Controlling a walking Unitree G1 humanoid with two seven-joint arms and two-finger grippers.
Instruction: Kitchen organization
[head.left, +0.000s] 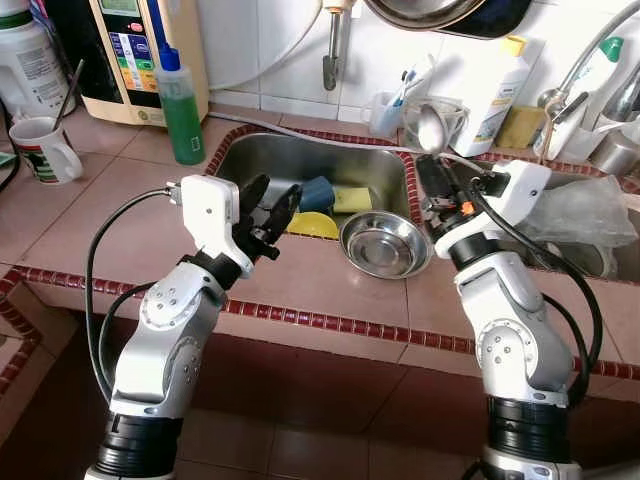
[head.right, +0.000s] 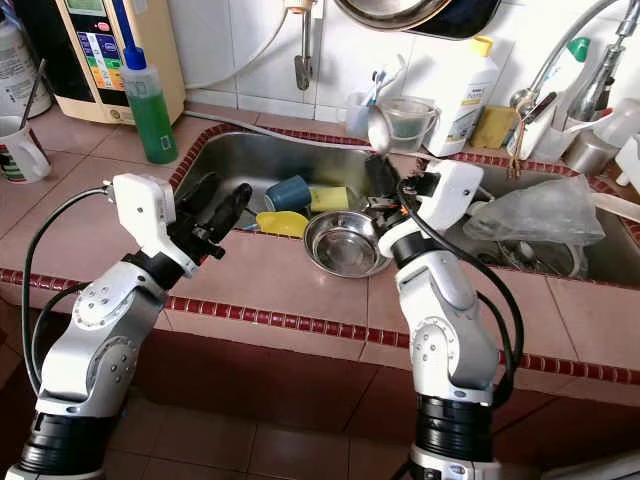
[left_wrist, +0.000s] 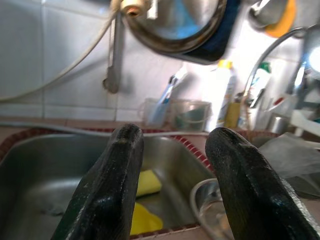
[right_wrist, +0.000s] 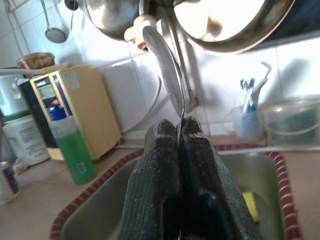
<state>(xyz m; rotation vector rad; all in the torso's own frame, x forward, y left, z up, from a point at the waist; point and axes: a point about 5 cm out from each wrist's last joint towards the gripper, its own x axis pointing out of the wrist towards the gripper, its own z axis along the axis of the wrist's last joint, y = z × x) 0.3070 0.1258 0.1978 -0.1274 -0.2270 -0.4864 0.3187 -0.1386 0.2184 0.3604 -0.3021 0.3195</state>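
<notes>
The right gripper (right_wrist: 179, 137) is closed on the handle of a metal spoon (head.left: 430, 128), its two black fingers pinched together with the handle caught between them and the bowl of the spoon pointing up and away, above the far right corner of the sink (head.left: 270, 158). The spoon is lifted clear of everything, held in the air over the tiled divider between the two basins. The left gripper (head.left: 272, 215) hovers with its fingers spread apart and nothing between them, over the near left edge of the sink and the tiled worktop (head.left: 110, 205). A steel bowl stands on the worktop at the sink's front edge; down in the sink lie a yellow sponge (head.left: 351, 199), a blue cup (head.left: 316, 194) and a yellow piece, probably a small plastic dish (head.left: 313, 225), though it is half hidden by the left gripper's fingers. Behind the sink, against the wall, stand a clear plastic container (head.left: 440, 118) and a holder with toothbrushes (head.left: 385, 112), a white bottle (head.left: 494, 95) just beside them; a green soap bottle (head.left: 180, 108) stands on the worktop left of the sink. The step in hand looks like carrying the spoon to where it belongs. The next move calls for a steady transfer, keeping the pinch firm on the thin handle so that the spoon does not swivel, and picking a resting place such as a container at the back.
</notes>
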